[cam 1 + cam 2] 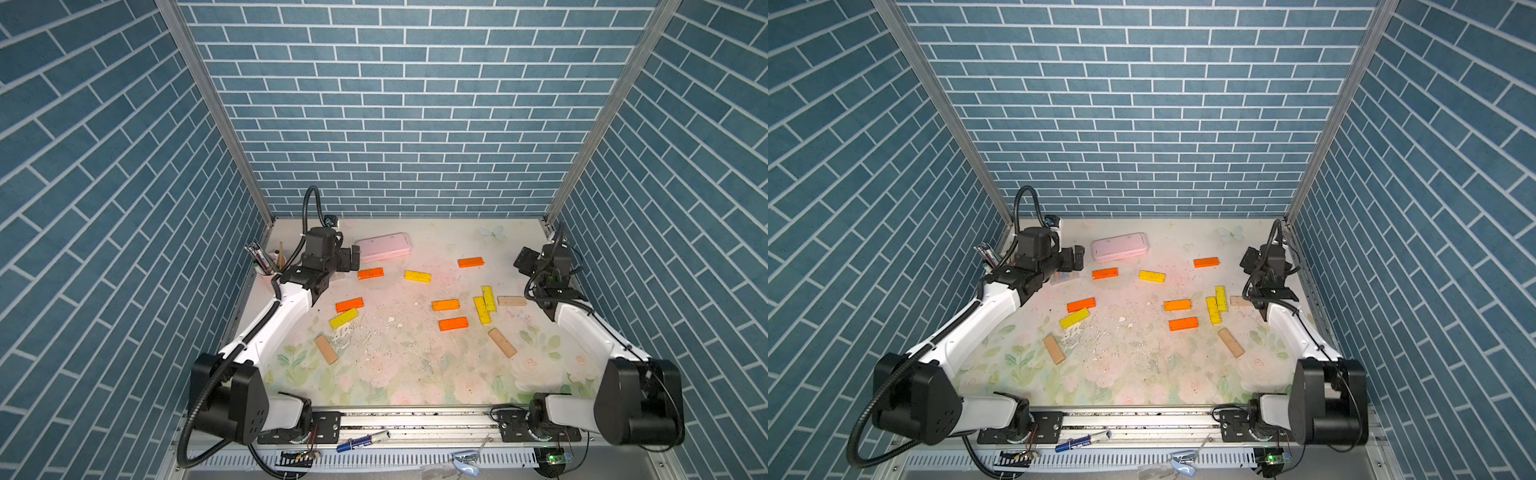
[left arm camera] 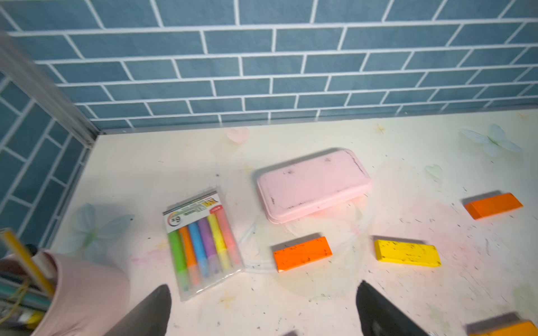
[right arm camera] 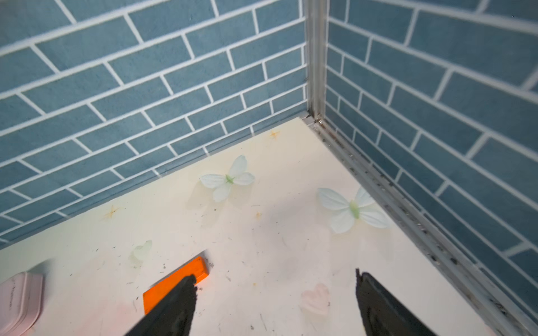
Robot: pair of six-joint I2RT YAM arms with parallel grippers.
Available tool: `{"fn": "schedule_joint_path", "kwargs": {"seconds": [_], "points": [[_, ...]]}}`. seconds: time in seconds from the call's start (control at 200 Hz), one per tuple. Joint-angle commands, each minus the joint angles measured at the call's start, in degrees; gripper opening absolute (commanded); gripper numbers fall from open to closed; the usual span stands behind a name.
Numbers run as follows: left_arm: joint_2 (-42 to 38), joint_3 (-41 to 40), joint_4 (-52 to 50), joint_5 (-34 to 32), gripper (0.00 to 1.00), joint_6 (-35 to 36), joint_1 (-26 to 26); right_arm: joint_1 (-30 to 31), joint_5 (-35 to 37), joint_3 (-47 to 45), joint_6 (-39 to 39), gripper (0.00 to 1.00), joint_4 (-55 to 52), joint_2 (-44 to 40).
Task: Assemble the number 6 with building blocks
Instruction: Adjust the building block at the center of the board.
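Note:
Building blocks lie scattered flat on the floral table in both top views: orange ones (image 1: 370,273) (image 1: 471,262) (image 1: 453,323), yellow ones (image 1: 417,276) (image 1: 343,318) and tan ones (image 1: 502,354) (image 1: 326,349). My left gripper (image 1: 354,257) hovers at the back left beside the pink case, open and empty (image 2: 262,285); an orange block (image 2: 302,253) and a yellow block (image 2: 407,253) lie just ahead of it. My right gripper (image 1: 524,259) hangs at the back right, open and empty (image 3: 274,275). One of its fingers (image 3: 174,305) partly covers an orange block (image 3: 167,289).
A pink rounded case (image 1: 384,246) lies at the back. A clear pack of coloured sticks (image 2: 203,241) and a pink cup of pens (image 1: 266,266) stand at the back left. Blue brick walls close three sides. Printed butterflies (image 3: 228,180) lie in the back right corner.

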Motion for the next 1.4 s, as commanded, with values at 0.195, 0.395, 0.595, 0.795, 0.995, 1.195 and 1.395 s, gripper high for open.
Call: {"fn": "schedule_joint_path", "kwargs": {"seconds": [0.195,0.395,0.595,0.795,0.995,1.195,1.395], "points": [[1.5,3.0,-10.9,8.3,0.99,-0.9,-2.4,4.4,-10.2,19.0,3.1,0.83,-24.5,18.2],[1.9,3.3,-11.2,9.2,0.99,-1.6,-3.0,6.3,-10.8,24.4,11.6,0.79,-25.9,25.4],[3.2,3.8,-11.6,10.0,0.99,-2.1,-4.4,7.6,-10.2,30.9,24.2,0.73,-27.6,31.9],[3.1,3.6,-11.3,10.3,0.99,-2.2,-5.4,8.3,-10.4,36.4,35.5,0.60,-30.3,37.4],[3.3,3.2,-11.0,9.4,0.99,-2.2,-6.3,9.2,-10.7,41.7,41.6,0.57,-32.1,42.3],[3.4,3.0,-10.9,9.0,0.99,-1.9,-7.1,9.3,-11.6,47.1,45.4,0.57,-36.1,47.3],[3.2,3.1,-10.9,8.9,0.99,-1.8,-7.4,9.5,-12.5,52.4,46.8,0.57,-41.2,52.6]]}}
